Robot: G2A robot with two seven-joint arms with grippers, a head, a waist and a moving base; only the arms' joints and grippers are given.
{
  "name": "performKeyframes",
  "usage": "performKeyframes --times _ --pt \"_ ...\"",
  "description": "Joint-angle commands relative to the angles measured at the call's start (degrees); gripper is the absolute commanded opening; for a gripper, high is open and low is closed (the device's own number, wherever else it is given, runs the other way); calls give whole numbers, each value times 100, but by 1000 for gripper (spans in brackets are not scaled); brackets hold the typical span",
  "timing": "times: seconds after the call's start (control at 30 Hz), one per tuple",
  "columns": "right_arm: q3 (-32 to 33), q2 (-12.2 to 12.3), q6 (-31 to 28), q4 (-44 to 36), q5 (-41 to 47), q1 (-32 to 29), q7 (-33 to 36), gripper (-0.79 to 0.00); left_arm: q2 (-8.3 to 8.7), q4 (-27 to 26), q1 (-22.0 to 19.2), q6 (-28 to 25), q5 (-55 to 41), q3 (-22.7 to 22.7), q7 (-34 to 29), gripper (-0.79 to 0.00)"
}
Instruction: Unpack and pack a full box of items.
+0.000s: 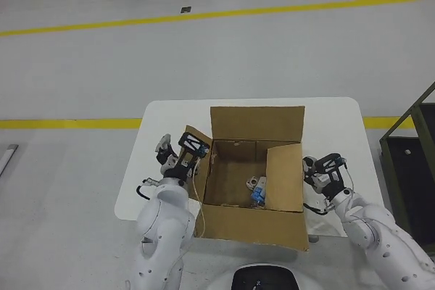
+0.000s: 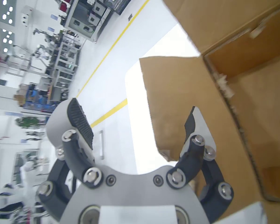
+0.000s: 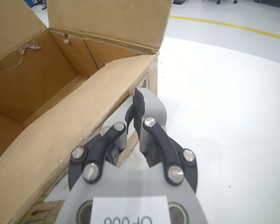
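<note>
1. The cardboard box (image 1: 254,221) is sitting open in the middle of the white table (image 1: 333,116), with its back flap (image 1: 257,122) standing up.
2. The left gripper (image 2: 135,120) is hanging at the box's left flap (image 2: 177,89). Its fingers are spreading wide and gripping nothing, and one finger is showing in front of the flap's face.
3. The right gripper (image 3: 135,110) is hovering just outside the box's right flap (image 3: 60,122). Its fingers are sitting almost together with nothing between them.
4. A small blue and white item (image 1: 259,191) is lying on the box floor, near the right flap.
</note>
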Motion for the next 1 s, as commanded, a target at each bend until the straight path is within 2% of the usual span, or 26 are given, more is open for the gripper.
performKeyframes --times 0.0,0.1,0.27,0.53,0.63,0.97 --pt "76 3 2 40 39 -10 -90 -785 -38 -255 66 -256 -994 120 -138 0" --pt "275 32 -22 -52 83 -197 -193 -785 -96 -237 77 -388 -2285 263 -439 0" --pt "702 103 -60 -395 91 -728 -252 -785 -119 -209 -52 -899 -3080 747 -634 0" --pt "934 144 -127 -781 1 -1352 -194 -785 -156 458 -339 -1139 -4748 1150 -1145 0" --pt "884 131 -88 -765 -19 -1389 -235 -785 -148 547 -512 -1229 -4864 1263 -1267 0" --pt "581 82 -12 -934 -275 -1530 -415 -785 -148 547 -512 -1229 -4864 1263 -1267 0"
